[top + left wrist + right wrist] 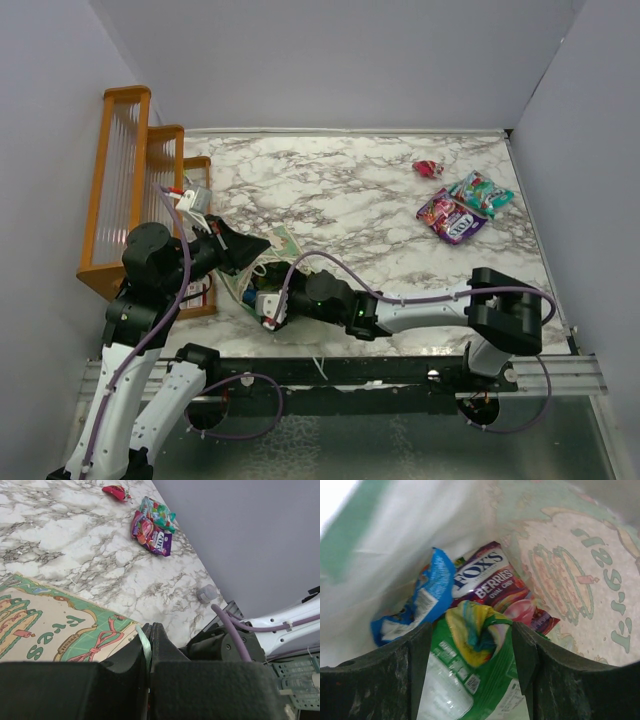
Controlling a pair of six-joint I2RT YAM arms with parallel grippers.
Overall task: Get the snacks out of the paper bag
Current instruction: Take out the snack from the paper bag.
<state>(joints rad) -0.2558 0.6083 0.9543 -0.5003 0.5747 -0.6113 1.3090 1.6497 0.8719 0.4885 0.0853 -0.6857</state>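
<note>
1. Mint-green paper bag (285, 241) is held up by its rim at the near-left of the marble table (380, 190). Its mouth is turned toward the right arm. Both grippers hide most of its long axis.
2. Left gripper (240, 248) has its fingers pressed together on a mint-green edge of the bag. The arm is folded up over its base.
3. Right gripper (270, 308) points left into the mouth, with the arm stretched low across the near edge.
4. Inside, its fingers stand apart with a green packet (470, 675) between them. A blue packet (427, 597) and a purple packet (490, 582) lie beyond.
5. Far right on the table lie a red packet (427, 168), a teal packet (483, 192) and a pink-purple packet (450, 217).
</note>
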